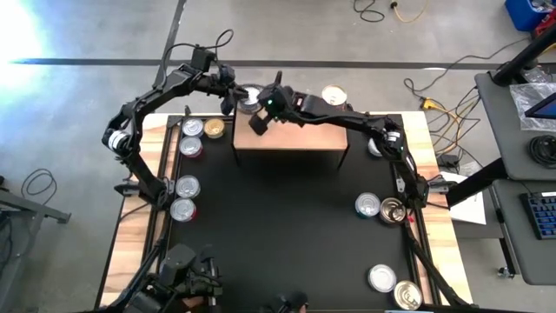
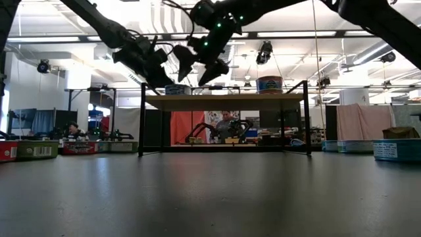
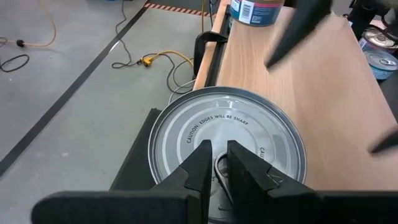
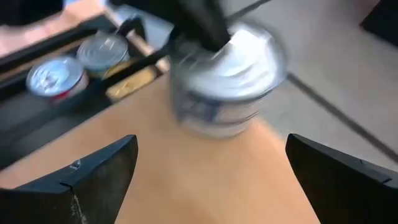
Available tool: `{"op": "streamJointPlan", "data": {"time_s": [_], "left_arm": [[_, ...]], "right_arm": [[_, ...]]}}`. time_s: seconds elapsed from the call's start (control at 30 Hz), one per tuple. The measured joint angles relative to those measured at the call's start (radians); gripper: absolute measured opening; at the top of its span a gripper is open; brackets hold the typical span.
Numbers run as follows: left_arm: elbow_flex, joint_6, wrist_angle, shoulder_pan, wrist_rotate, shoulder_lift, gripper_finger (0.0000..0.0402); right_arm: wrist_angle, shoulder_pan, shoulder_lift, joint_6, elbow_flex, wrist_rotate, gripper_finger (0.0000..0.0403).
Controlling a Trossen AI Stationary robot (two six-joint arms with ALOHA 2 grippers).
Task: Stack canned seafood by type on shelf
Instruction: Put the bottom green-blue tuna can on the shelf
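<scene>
Silver-topped tin [image 3: 227, 140] sits upright, axis vertical and lid up, at the far-left corner of the shelf [image 1: 291, 139]. Left gripper [image 3: 216, 163] has its fingers pinched nearly together over the lid's pull tab; whether they grip it, cannot tell. Right gripper [image 4: 211, 165] hovers beside the tin, fingers spread wide, empty.

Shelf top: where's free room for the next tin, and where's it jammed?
The shelf is bare across its middle and near edge, between the two far corners. The far-left corner is crowded: a silver-topped tin, left gripper and right gripper. A blue-labelled tin fills the far-right corner.
</scene>
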Motion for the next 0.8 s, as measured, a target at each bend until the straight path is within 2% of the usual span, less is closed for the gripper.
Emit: {"op": "streamJointPlan", "data": {"time_s": [0.13, 0.3, 0.53, 0.7, 0.8], "left_arm": [[0.004, -0.001, -0.029, 0.0, 0.003, -0.01, 0.0034], [0.041, 0.001, -0.117, 0.0, 0.03, -0.036, 0.0034], [0.081, -0.013, -0.203, -0.001, 0.063, -0.099, 0.0034], [0.077, -0.029, -0.274, -0.003, 0.228, -0.19, 0.0034], [0.062, -0.035, -0.278, -0.012, 0.329, -0.255, 0.0034]], "right_arm": [[0.015, -0.002, -0.002, -0.013, -0.001, 0.027, 0.04], [0.046, 0.001, -0.023, -0.024, -0.001, -0.013, 0.04], [0.014, 0.029, -0.13, -0.079, -0.001, -0.007, 0.04], [-0.138, 0.095, -0.223, -0.07, -0.028, 0.002, 0.04], [-0.251, 0.166, -0.274, -0.002, -0.072, 0.041, 0.04]]}}
